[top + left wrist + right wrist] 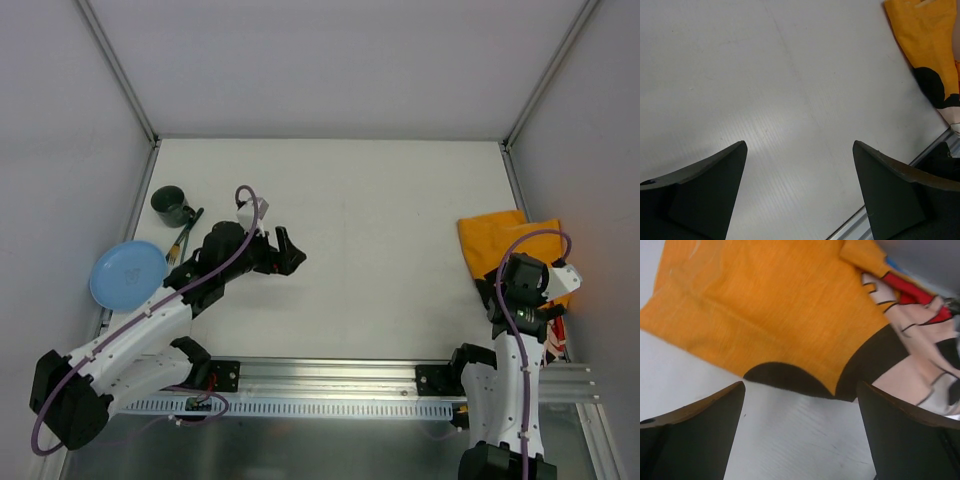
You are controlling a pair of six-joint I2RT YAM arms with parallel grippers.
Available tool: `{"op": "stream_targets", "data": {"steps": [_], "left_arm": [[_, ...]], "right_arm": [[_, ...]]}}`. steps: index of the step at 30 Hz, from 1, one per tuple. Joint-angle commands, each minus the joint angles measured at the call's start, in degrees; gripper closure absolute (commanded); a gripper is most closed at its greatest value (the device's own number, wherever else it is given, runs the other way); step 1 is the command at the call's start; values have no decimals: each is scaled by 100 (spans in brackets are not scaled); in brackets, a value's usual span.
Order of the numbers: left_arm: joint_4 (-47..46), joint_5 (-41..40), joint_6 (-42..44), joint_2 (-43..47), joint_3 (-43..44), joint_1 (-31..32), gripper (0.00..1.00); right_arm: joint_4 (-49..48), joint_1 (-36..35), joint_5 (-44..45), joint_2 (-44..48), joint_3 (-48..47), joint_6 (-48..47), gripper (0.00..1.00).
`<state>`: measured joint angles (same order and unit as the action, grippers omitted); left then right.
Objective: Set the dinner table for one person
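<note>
The dinner table [380, 220] is a white tabletop. At its left edge lie a blue plate [128, 275], a dark green cup [172, 205] and a few thin utensils beside them. My left gripper [290, 255] hovers just right of these, open and empty over bare table [765, 75]; its own view shows the gripper [799, 144] with nothing between the jaws. An orange cartoon placemat [500, 245] lies rumpled at the right edge. My right gripper [540, 290] hangs over the placemat's near end, open; in the wrist view the gripper [800, 385] frames bare table just short of the cloth [765, 305].
Grey walls close in the table on the left, back and right. An aluminium rail [400, 375] carrying both arm bases runs along the near edge. The placemat [925, 45] shows in the left wrist view at the top right.
</note>
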<state>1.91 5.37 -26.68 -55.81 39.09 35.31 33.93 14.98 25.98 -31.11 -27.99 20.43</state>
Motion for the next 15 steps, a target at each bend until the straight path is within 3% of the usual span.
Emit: {"op": "stream_targets", "data": {"steps": [1,6,9,15], "left_arm": [[-139,-123,-312,718,-621,37,11],[-349,-27,-575,1458,-1228,116,10],[-498,218,-760,1442,-1228,134,10],[-710,579,-980,1134,-1290,160,10]], "right_arm": [[544,83,1548,-368,-681,339,0],[439,575,1779,-571,-533,137,0],[184,935,1735,-764,-409,23,1],[-238,2253,1299,-1985,-532,-83,1]]}}
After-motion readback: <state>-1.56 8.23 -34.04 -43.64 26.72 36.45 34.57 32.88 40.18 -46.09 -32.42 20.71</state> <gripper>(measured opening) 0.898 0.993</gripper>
